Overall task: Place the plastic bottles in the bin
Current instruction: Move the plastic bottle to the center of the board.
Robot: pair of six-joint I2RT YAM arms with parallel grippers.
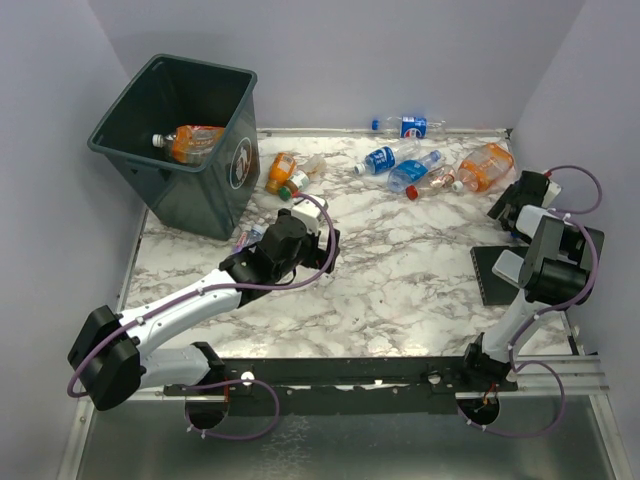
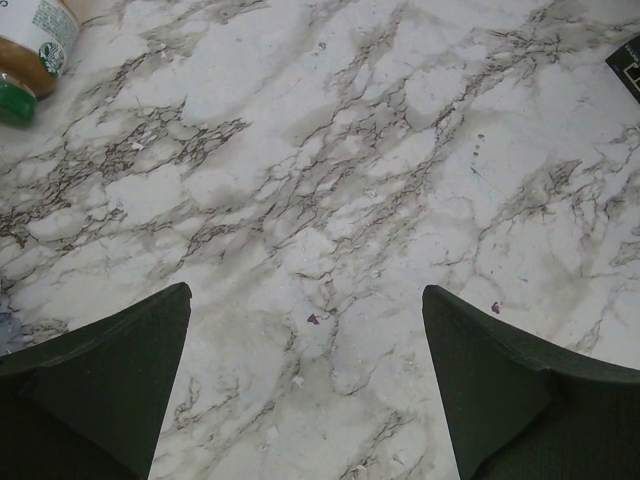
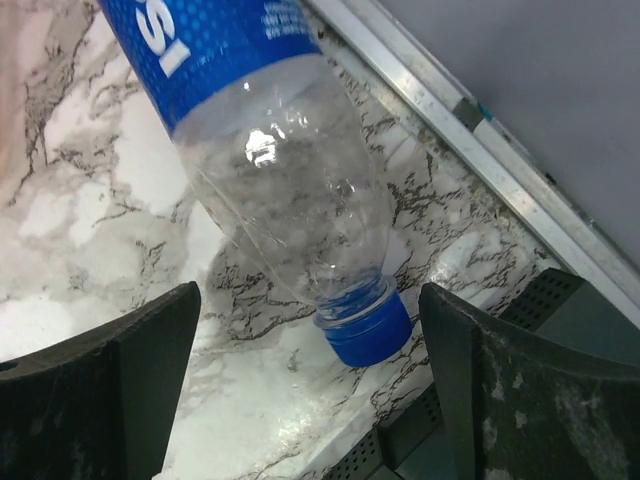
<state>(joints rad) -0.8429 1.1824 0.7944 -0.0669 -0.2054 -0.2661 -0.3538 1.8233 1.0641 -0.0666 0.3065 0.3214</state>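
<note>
- The left claw [image 2: 305,292] is spread wide and holds nothing. It hangs over bare marble counter [image 2: 330,150].
- A green-capped bottle [image 2: 30,55] lies at the top left corner of the left wrist view, well apart from the fingers.
- The right claw [image 3: 308,300] is spread too, and neither finger touches anything.
- A blue-label bottle [image 3: 280,170] lies on the counter just ahead of the right claw. Its blue cap [image 3: 362,328] points into the gap between the fingers.
- That bottle lies near the metal rail [image 3: 470,120] at the counter's edge.
- The bin [image 1: 190,195] stands at the far left corner, and one orange bottle [image 1: 192,143] lies inside it.
- Two orange-tinted bottles [image 1: 283,170] lie just beside the bin's right face.
- A loose group of blue bottles [image 1: 392,165] lies toward the far right, with a big orange bottle [image 1: 485,165] at its right end.
- A Pepsi bottle [image 1: 410,127] lies against the back wall.
- A small bottle [image 1: 248,238] lies by the bin's near corner, partly hidden by the left arm.
</note>
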